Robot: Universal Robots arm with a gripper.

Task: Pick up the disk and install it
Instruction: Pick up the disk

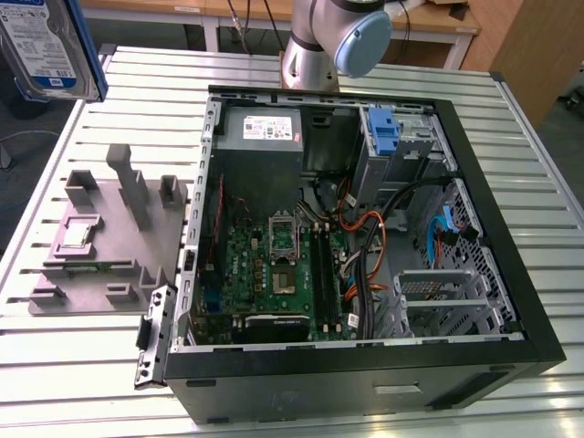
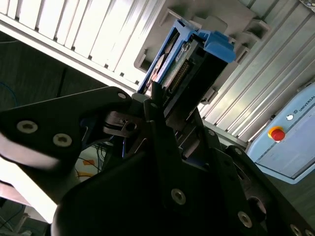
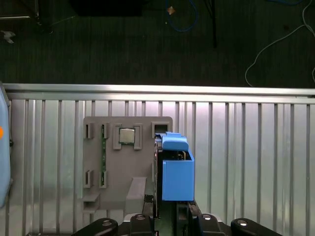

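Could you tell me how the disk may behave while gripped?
The disk looks rigid metal, so it probably won't flex. Held at one end by the gripper, it may lever or slip on its smooth blue rails.

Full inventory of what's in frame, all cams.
disk: 1, silver with blue rails, held off the table, exterior view's left
fixture: 1, grey, on table beside case
chip: 1, silver, in a fixture pocket
case: 1, black, open, on table
power supply: 1, grey, inside case
motherboard: 1, green, inside case
bracket: 1, blue, inside case
cables: several, orange and black, inside case
table: 1, silver, slatted
arm: 1, grey-blue, behind case
gripper: 1, black, shut on disk
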